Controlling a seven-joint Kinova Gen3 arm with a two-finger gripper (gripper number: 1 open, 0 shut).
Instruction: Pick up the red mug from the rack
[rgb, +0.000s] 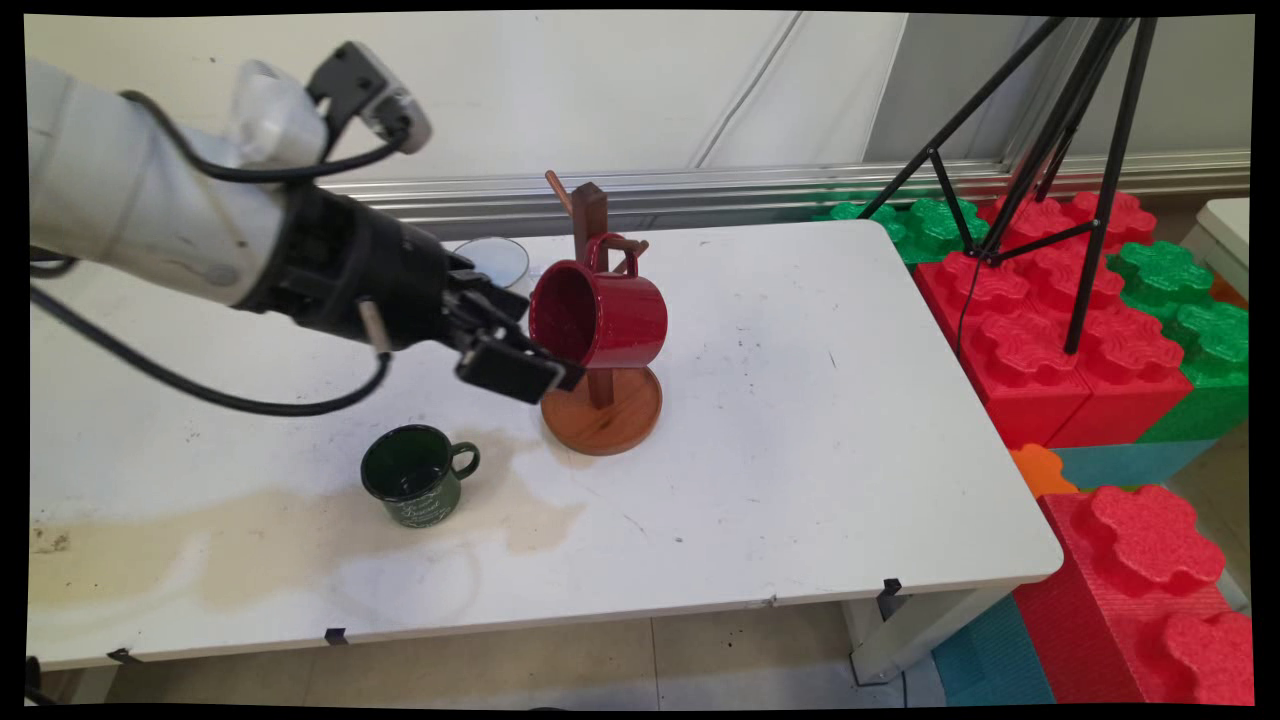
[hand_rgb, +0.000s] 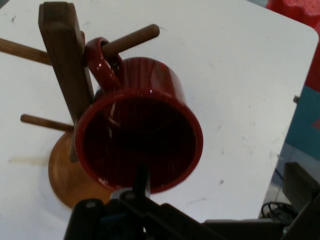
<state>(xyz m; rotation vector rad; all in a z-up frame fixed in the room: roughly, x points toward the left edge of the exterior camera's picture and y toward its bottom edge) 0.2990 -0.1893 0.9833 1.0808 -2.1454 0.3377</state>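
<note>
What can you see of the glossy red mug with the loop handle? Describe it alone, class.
The glossy red mug looks like glazed ceramic or enamel, dark red inside and seemingly empty. It lies tipped sideways, mouth toward the arm, its loop handle hooked over a peg of the brown wooden mug tree, clear of the white table. One finger of the black gripper is just short of its mouth.

light: bright, even | shadows: soft | hand view: slightly blurred
</note>
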